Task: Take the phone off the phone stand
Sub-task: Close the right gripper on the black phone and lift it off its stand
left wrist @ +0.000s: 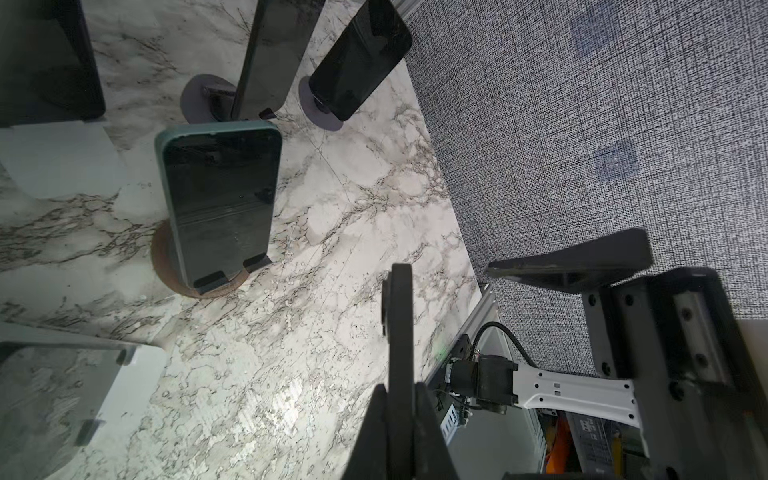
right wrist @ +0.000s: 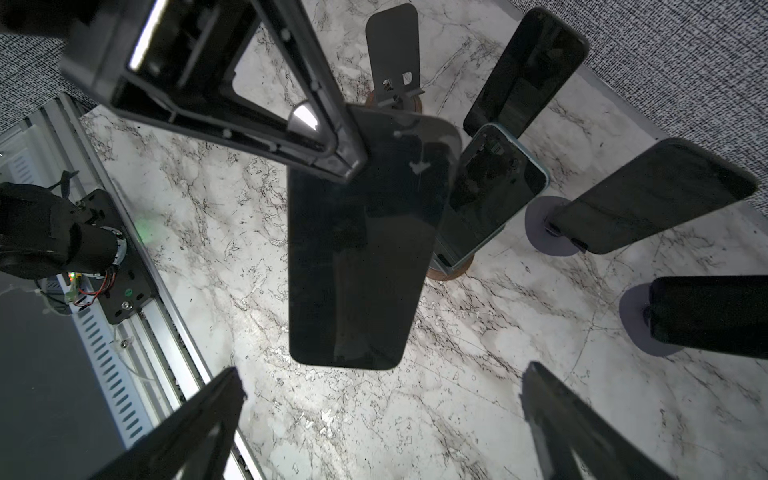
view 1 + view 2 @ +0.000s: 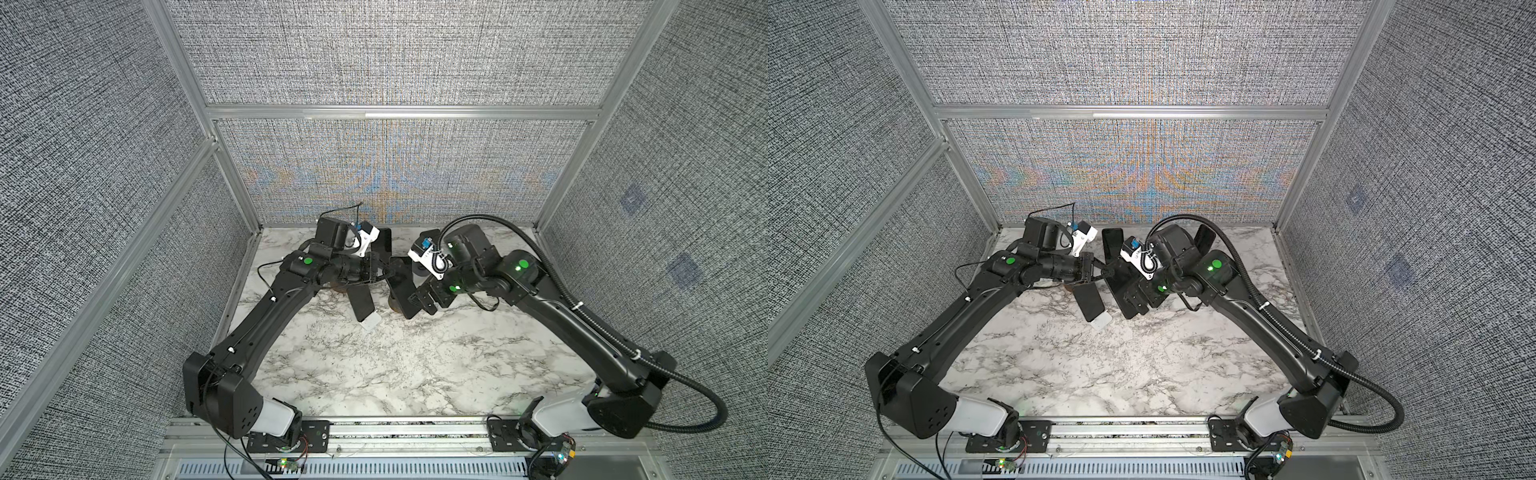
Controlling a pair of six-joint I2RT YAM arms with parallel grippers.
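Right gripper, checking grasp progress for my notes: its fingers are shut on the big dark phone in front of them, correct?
Not shut. The right gripper has its fingers wide open, clear of the big dark phone in front of them, as the right wrist view shows.

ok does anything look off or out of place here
One phone hangs tilted in the air, pinched at one end by the shut left pincer. Beyond it in the right wrist view, a bare stand holds nothing. The other phones sit propped normally; no damage shows.
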